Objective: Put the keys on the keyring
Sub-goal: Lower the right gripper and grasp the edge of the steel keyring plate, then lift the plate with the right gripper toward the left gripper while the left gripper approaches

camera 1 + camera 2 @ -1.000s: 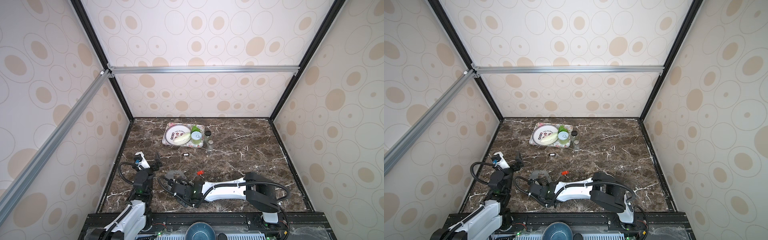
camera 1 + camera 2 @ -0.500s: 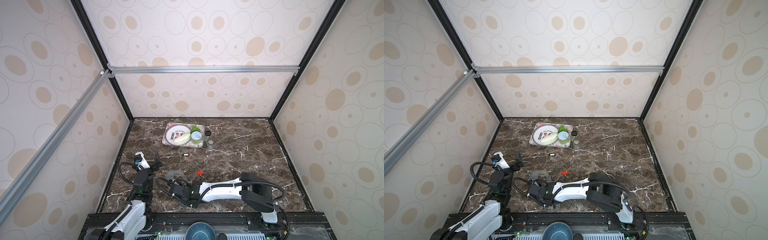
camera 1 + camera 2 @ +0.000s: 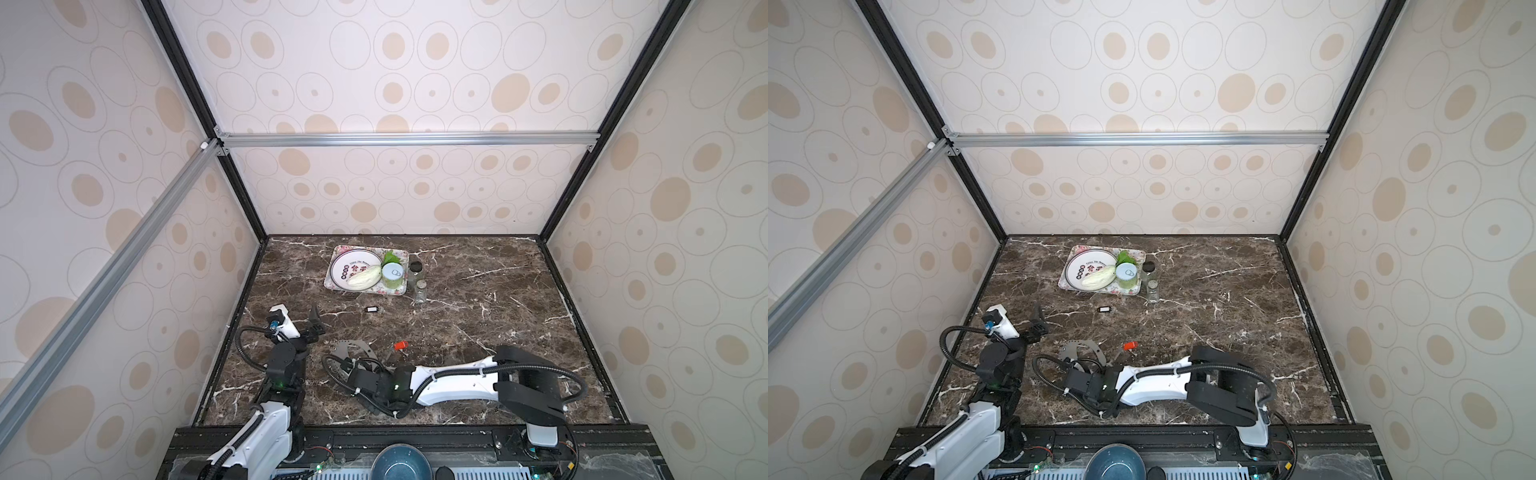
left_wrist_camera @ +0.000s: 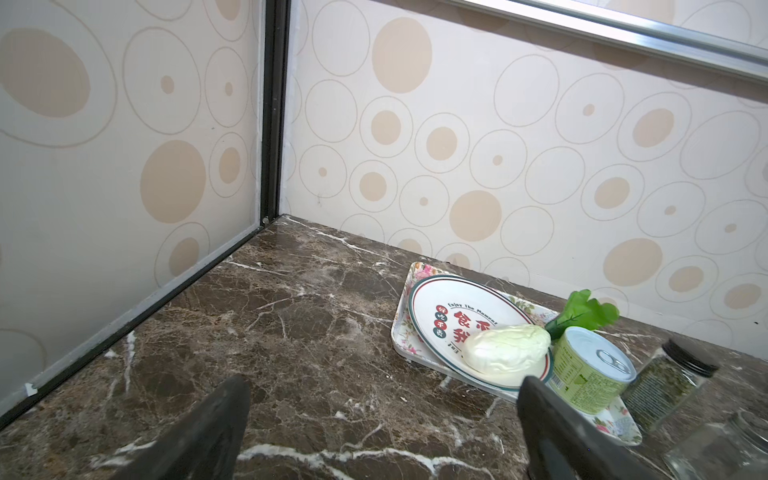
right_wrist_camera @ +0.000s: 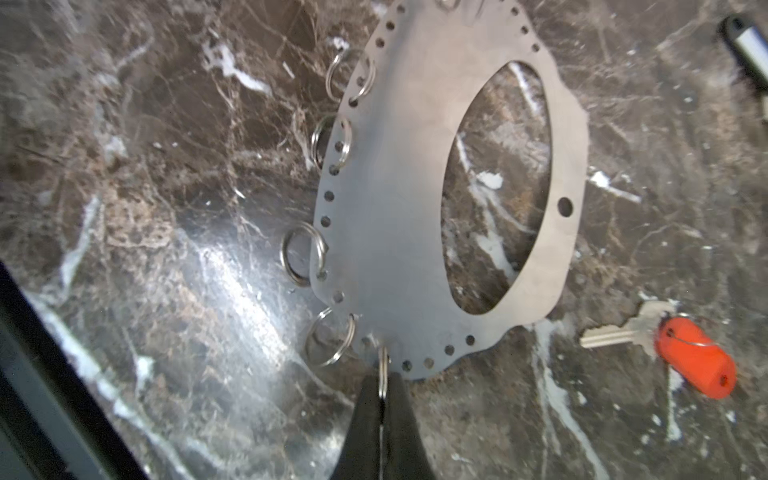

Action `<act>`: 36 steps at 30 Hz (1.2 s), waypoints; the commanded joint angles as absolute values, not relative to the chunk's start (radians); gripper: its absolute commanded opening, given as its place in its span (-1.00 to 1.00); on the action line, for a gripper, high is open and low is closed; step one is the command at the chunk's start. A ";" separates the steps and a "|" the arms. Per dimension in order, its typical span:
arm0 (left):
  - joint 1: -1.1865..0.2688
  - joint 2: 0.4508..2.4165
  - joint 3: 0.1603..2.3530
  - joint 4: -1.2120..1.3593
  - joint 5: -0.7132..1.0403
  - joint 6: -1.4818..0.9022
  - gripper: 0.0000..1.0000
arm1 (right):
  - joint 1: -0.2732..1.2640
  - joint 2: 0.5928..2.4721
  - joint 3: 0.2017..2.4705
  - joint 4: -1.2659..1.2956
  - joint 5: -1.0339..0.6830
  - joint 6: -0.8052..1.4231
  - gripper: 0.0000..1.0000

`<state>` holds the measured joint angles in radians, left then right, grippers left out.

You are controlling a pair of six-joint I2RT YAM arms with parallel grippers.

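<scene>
The right fingers point(image 5: 368, 419) pinch a small wire ring point(image 5: 383, 374) at the bottom edge of the keyring point(image 5: 386, 187) — it lies on the table point(image 5: 166, 249) just above them, mid-frame. The red key point(image 5: 694, 361) sits lower right. The left fingers point(image 4: 216, 428) are spread wide, holding nothing. A second ago the right fingers were apart — now they are closed.

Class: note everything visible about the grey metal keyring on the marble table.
The keyring is a thin, flat, dull grey metal plate with a wavy outline, a wide oval cut-out and small holes along its rim. Small split rings hang from several holes. It rests on the marble table near the front edge. The right gripper is shut on one split ring at its rim. The orange-tagged key lies nearby, not touching it.
</scene>
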<state>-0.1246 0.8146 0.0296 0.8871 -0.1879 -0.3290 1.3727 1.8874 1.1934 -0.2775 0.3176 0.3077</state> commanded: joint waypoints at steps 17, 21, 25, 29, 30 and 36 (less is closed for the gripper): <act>-0.124 0.544 0.064 0.672 -0.167 -0.524 0.99 | 1.319 1.320 0.679 0.457 0.224 0.061 -1.00; -0.124 0.521 0.131 0.619 0.037 -0.462 0.99 | 1.277 1.271 0.604 0.569 0.147 0.046 -1.00; -0.125 0.559 0.163 0.650 0.249 -0.460 0.91 | 1.239 1.207 0.530 0.676 0.097 0.046 -1.00; -0.130 0.606 0.158 0.747 0.358 -0.469 0.91 | 1.210 1.156 0.462 0.787 0.075 0.056 -1.00; -0.134 0.617 0.158 0.763 0.361 -0.471 0.91 | 1.206 1.149 0.447 0.806 0.071 0.054 -1.00; -0.165 0.658 0.127 0.885 0.405 -0.409 0.79 | 1.195 1.123 0.404 0.863 0.066 0.053 -1.00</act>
